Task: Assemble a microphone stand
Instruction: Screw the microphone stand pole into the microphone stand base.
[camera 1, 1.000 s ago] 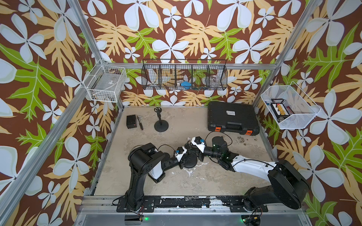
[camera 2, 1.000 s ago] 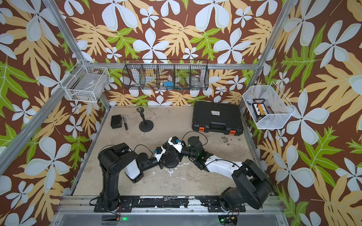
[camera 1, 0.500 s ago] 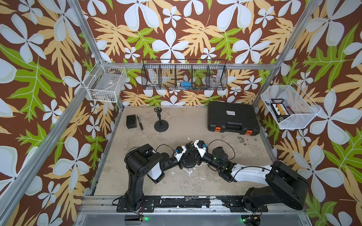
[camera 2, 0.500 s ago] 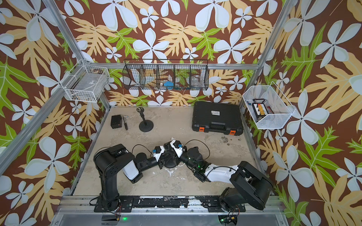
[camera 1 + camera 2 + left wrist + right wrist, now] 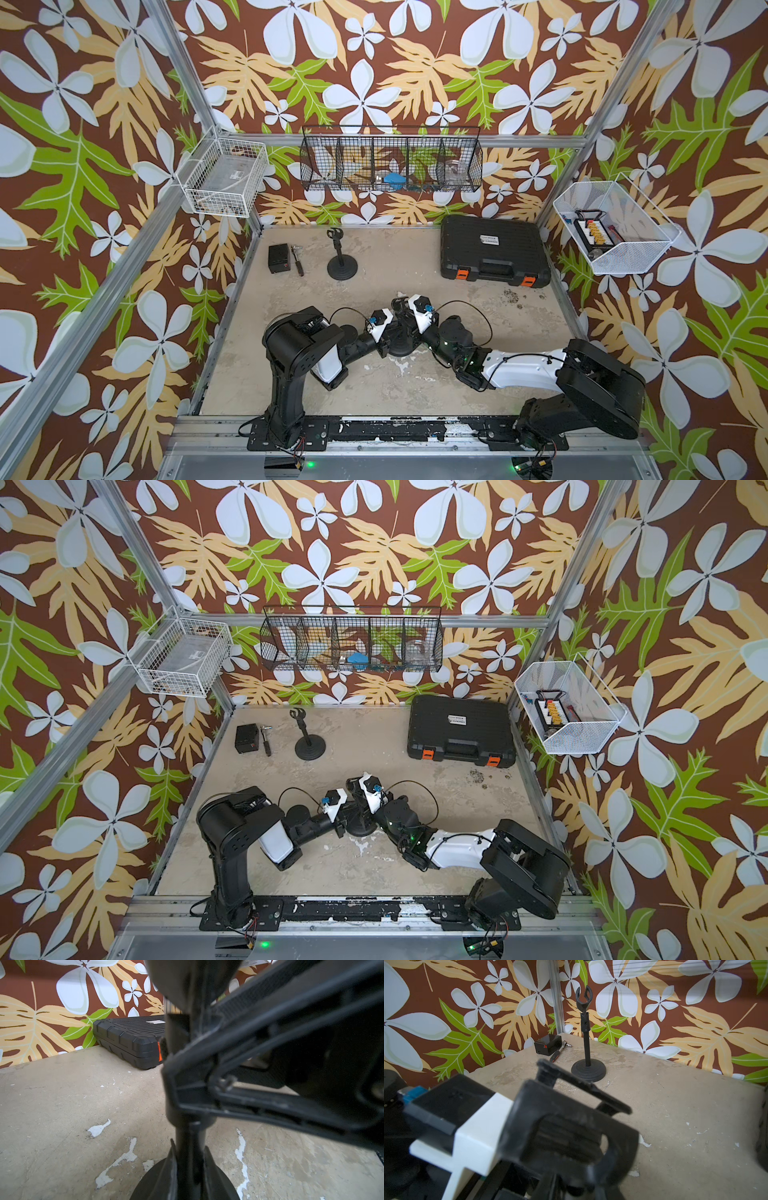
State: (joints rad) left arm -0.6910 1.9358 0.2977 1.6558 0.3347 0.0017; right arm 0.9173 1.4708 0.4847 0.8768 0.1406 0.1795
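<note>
Surface: a worn beige tabletop [image 5: 415,270] with white chipped patches, some of them just beside the arms.
Room: walls [image 5: 374,62] papered brown with white flowers and green and tan leaves, edged by an aluminium frame [image 5: 174,54].
On the walls: a black wire basket [image 5: 390,134] at the back and a white wire basket [image 5: 224,199] on either side.
At the back of the table: a closed black case [image 5: 494,253] with orange latches on the right. A small black box [image 5: 278,258], a ratchet tool [image 5: 297,266] and a second stand [image 5: 342,268] stood on the left.
Microphone stand [image 5: 401,349]: it was near the middle of the table, between the two grippers and well apart from the second stand.
Round base [image 5: 149,1184]: it lay flat on the tabletop.
Pole [image 5: 188,1136]: its long axis ran vertically and it rose straight up from the base. Its top end was blurred and hidden behind the arms.
Left gripper [image 5: 189,1157]: its fingers were pressed together on the pole, pinching it low down, just above the base.
Right gripper [image 5: 404,308]: it reached the pole higher up from the opposite side. Whether its fingers were spread or gripping could not be told, as both wrist views were blurred there.
</note>
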